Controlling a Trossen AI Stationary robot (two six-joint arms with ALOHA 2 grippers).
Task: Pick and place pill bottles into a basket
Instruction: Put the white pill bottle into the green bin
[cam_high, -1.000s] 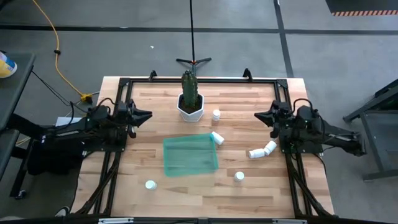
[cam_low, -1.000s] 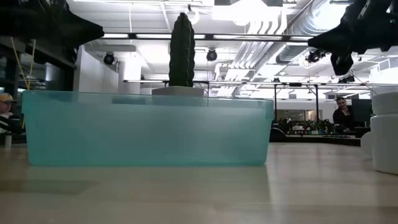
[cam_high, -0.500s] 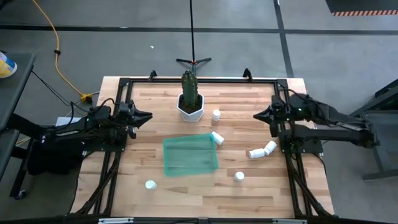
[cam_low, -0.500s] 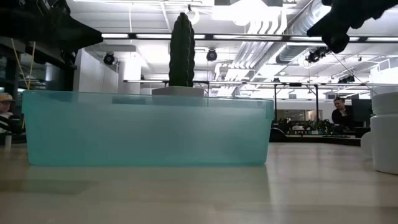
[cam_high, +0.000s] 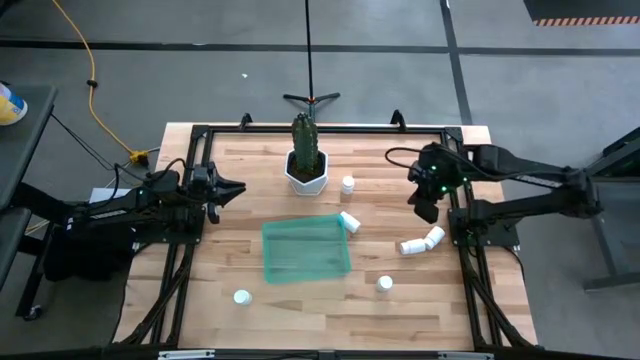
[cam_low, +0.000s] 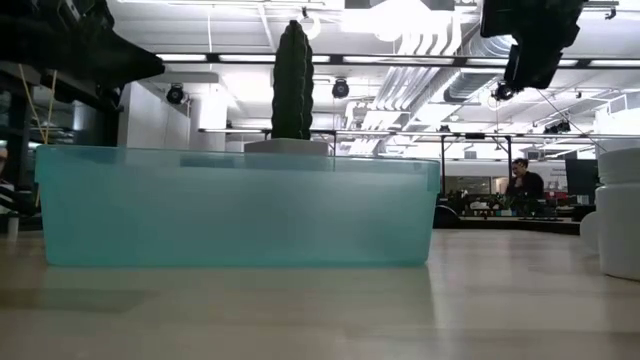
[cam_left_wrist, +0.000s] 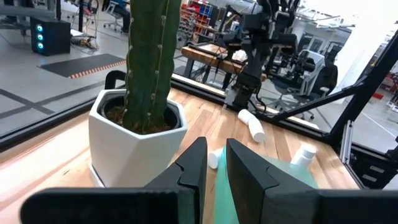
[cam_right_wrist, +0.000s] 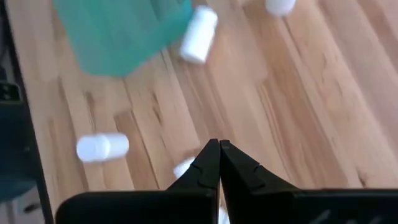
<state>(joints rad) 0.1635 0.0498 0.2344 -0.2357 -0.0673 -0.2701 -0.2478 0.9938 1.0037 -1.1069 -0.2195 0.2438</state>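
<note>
Right gripper (cam_high: 418, 193) fully closed, empty, above table (cam_high: 400, 300) near pill bottles (cam_high: 422, 242), left gripper (cam_high: 238, 187) partly open, empty, beside cactus pot (cam_high: 306, 172).

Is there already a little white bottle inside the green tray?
No, from above the green tray holds nothing, and the pill bottles lie or stand around it on the wooden table.

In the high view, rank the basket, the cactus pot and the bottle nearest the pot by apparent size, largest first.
1. Basket: clearly the largest.
2. Pot: much smaller than the basket.
3. Bottle: smallest by far.
The overhead camera sees all three on the same table, so nearness hardly skews this.
</note>
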